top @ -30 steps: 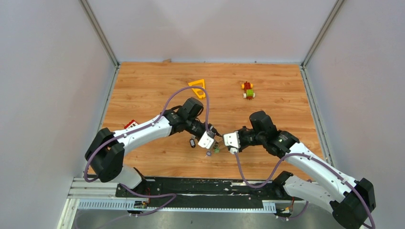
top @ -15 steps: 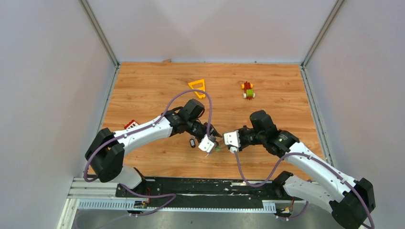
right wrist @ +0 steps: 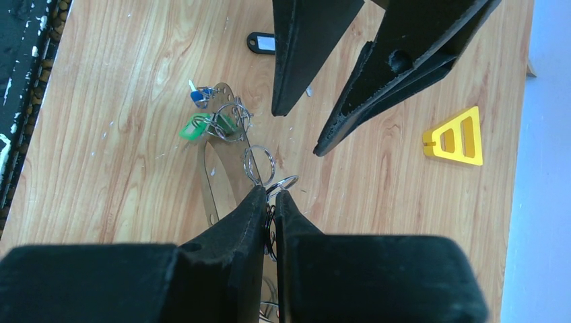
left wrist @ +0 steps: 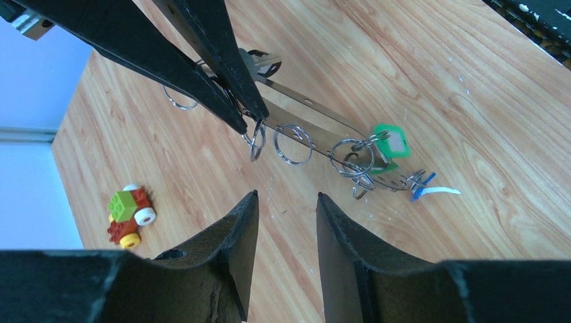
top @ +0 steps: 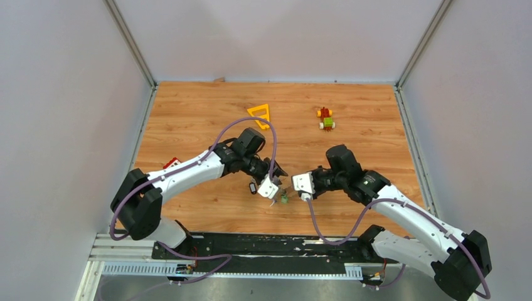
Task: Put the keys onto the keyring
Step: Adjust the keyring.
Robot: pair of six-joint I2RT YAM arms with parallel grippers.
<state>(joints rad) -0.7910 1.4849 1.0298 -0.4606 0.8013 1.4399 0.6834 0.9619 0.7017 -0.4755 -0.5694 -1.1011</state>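
The keyring (left wrist: pixel 323 138) is a long silver loop. My right gripper (right wrist: pixel 271 190) is shut on one end of it, and its far end slopes down to the table. Small wire rings (left wrist: pixel 294 143) hang along the loop. A green tag (left wrist: pixel 390 145) and a blue tag (left wrist: pixel 421 188) of the keys bunch at the low end; from above the green tag (top: pixel 284 199) shows between the arms. A black-tagged key (right wrist: pixel 261 42) lies apart on the wood. My left gripper (left wrist: pixel 287 195) stands open and empty just short of the loop, facing the right gripper (left wrist: pixel 251 123).
A yellow plastic triangle (top: pixel 260 115) and a red-green-yellow toy block figure (top: pixel 325 119) lie farther back on the wooden table (top: pixel 376 125). A small red and white object (top: pixel 171 164) sits by the left arm. Grey walls close in three sides.
My left gripper has drawn slightly left, away from the right gripper. The right gripper keeps its hold on the keyring and has barely moved.
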